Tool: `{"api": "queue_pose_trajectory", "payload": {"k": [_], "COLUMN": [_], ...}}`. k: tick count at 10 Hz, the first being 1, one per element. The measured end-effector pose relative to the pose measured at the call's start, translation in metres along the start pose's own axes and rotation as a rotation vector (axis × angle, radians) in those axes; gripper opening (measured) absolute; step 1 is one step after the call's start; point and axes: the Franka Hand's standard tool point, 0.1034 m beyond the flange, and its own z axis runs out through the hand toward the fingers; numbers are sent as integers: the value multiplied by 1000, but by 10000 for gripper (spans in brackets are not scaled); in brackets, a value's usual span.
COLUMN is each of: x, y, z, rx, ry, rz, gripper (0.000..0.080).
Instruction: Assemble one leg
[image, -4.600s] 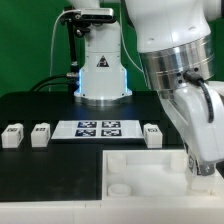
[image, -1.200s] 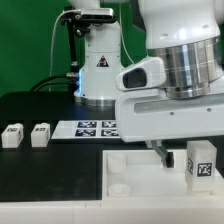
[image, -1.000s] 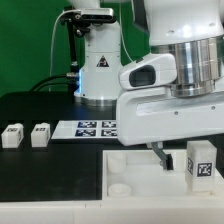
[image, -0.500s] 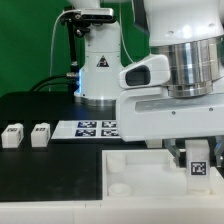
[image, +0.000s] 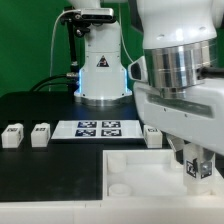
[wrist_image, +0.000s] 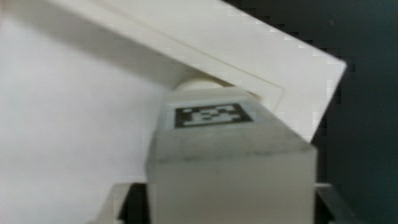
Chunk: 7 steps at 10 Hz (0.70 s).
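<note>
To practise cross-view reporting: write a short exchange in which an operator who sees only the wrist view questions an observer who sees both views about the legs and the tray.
Operator: The leg fills my wrist view. Where are the others?
Observer: Three loose legs sit on the black table: two to the exterior view's left of the marker board, and one to its right.
Operator: Is any socket free?
Observer: Yes, the tray shows an empty round socket toward the exterior view's left.

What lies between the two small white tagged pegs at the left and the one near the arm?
In the exterior view, the marker board lies between the left pegs and the right peg.
</note>
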Motion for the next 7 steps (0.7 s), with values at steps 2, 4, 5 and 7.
{"api": "queue_pose_trajectory", "payload": {"k": [2, 4, 5, 7], "x": [-1, -2, -3, -10], "y": [2, 2, 3, 1], "z": [1, 1, 2, 4], "rx": [0, -1, -1, 15], "ry": [-21, -22, -22, -12], "rz": [198, 213, 176, -60], "gripper": [294, 294, 377, 557]}}
